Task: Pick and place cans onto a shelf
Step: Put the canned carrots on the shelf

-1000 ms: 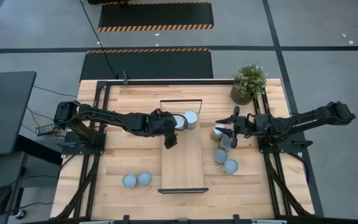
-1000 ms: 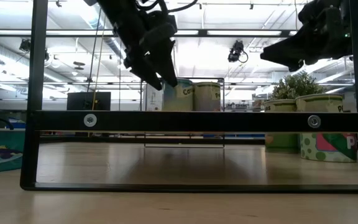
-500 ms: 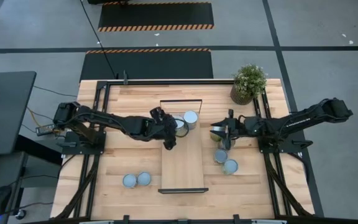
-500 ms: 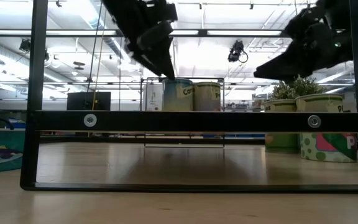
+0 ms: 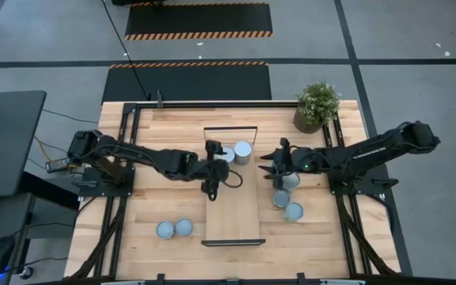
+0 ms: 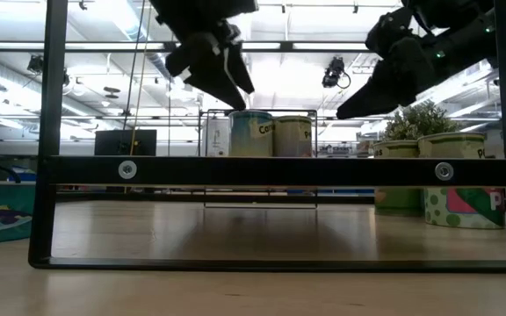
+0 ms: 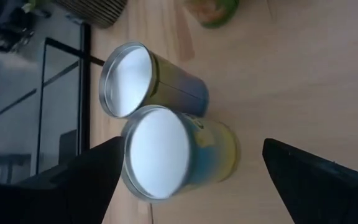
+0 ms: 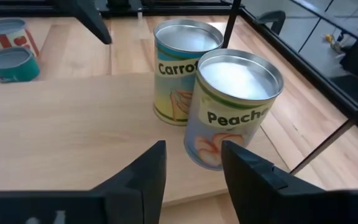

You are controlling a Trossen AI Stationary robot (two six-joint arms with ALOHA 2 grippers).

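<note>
The shelf (image 5: 232,207) lies along the middle of the table. Two cans stand upright on their bases side by side at its far end, one (image 5: 223,155) labelled Carrot (image 8: 180,68), the other (image 5: 243,149) labelled Peach (image 8: 230,106). My left gripper (image 5: 214,167) hovers open just left of and above them, its fingers wide apart, with the nearer can (image 7: 166,155) below it. My right gripper (image 5: 268,166) hangs open to the right of the shelf, pointing at the two cans, nothing between its fingers (image 8: 145,177).
Three more cans (image 5: 290,181), (image 5: 281,198), (image 5: 294,211) stand on the table right of the shelf, and two (image 5: 165,229), (image 5: 184,227) left of it near the front. A potted plant (image 5: 317,107) is at the far right corner. The shelf's black end frame (image 6: 279,168) crosses the low view.
My right gripper has moved toward the table's left, from over the cans on the right to the shelf's edge, and has tipped further downward. My left gripper has rolled about its own axis while staying above the two cans on the shelf.
</note>
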